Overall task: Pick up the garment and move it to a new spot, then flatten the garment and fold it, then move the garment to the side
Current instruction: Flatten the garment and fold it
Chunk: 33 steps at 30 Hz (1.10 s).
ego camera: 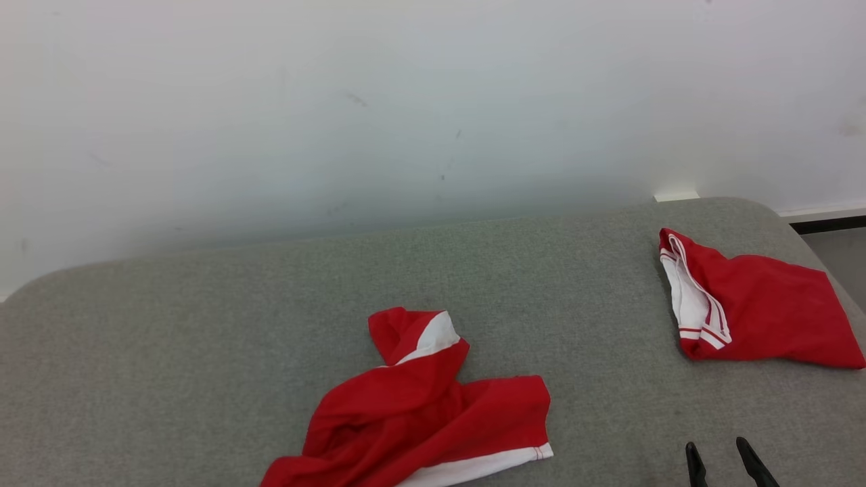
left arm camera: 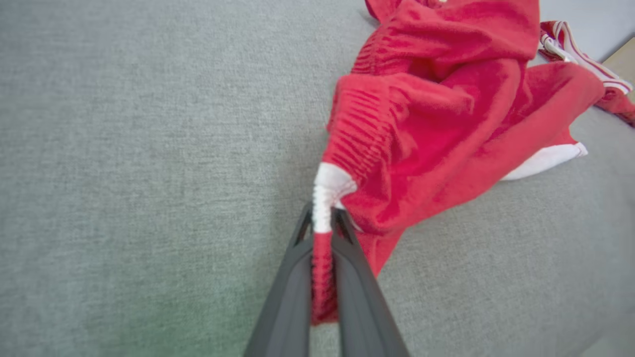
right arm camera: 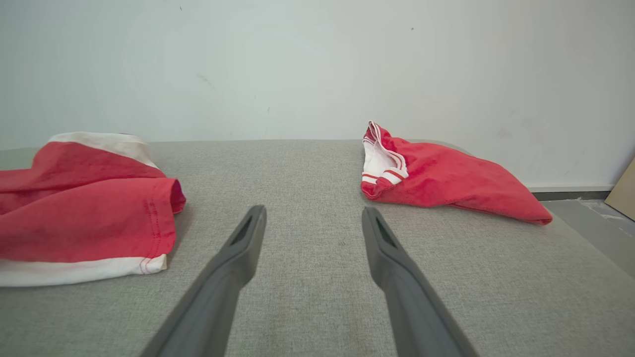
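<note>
A crumpled red garment [ego camera: 419,412] with white trim lies on the grey padded surface [ego camera: 203,352] at the front middle of the head view. In the left wrist view my left gripper [left arm camera: 322,218] is shut on the garment [left arm camera: 436,124] at a ribbed red and white edge, and the cloth trails away up and to the right. My right gripper [right arm camera: 312,218] stands open above the bare surface, with the garment [right arm camera: 84,208] to its left. Its fingertips [ego camera: 744,450] show at the lower right of the head view.
A second red garment [ego camera: 758,304] with white striped trim lies folded at the far right of the surface, near its rounded edge. It also lies ahead and right of the right gripper [right arm camera: 446,173]. A white wall [ego camera: 406,101] stands behind the surface.
</note>
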Motion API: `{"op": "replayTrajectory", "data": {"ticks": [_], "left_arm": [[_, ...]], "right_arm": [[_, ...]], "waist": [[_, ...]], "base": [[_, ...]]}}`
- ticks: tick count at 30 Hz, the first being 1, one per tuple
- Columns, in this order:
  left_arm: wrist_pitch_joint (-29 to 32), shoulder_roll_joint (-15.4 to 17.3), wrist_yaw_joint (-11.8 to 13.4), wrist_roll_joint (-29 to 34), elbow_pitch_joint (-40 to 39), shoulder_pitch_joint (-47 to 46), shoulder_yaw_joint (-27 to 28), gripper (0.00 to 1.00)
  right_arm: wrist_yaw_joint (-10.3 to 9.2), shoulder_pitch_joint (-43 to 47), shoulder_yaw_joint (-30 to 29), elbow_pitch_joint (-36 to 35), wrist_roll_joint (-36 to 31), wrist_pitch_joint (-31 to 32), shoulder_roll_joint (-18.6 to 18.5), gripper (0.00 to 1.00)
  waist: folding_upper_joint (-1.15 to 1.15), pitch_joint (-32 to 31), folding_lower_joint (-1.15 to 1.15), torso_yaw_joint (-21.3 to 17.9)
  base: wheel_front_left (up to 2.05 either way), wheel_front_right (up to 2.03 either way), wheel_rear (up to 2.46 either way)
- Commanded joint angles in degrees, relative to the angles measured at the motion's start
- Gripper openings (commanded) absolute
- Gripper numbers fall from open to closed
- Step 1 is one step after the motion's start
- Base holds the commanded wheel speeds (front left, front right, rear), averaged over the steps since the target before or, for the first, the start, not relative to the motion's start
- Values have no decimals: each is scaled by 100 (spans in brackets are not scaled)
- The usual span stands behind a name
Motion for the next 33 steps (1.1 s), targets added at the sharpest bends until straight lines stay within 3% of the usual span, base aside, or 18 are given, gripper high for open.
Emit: {"op": "replayTrajectory", "data": {"ticks": [1, 2, 3, 14, 21, 26, 33], "left_arm": [[-96, -25, -19, -30, 97, -50, 0, 20], [-177, -66, -40, -63, 156, -60, 22, 84], [-221, -123, -39, -117, 215, -54, 48, 100], [-612, -236, 155, -125, -191, 415, 442, 100], [-641, -204, 512, 219, -1069, 819, 765, 100], [-635, -416, 681, 771, -1598, 1050, 1134, 100], [-636, -977, 474, 1669, -1978, 1223, 1760, 100]], "right_arm": [[-18, 15, -7, 8, -39, 5, -34, 100], [-18, 18, -4, 9, -34, 5, -38, 100], [-18, 28, 1, 9, -30, 5, -44, 100], [-18, 154, -102, -48, 6, 5, -121, 100], [-18, 123, -210, -183, -17, 5, -158, 100], [-18, 123, -275, -305, -38, 5, -141, 100], [-18, 179, -213, -288, -57, 5, -94, 100]], "waist": [[0, -17, 0, 22], [0, -23, 0, 32], [0, -29, 0, 41], [0, -87, 0, 136], [0, -73, 0, 324], [0, -54, 0, 507], [0, -1, 0, 712]], "base": [[0, 0, 0], [0, 0, 0], [0, 0, 0], [0, 0, 0], [0, 0, 0], [0, 0, 0], [0, 0, 0]]}}
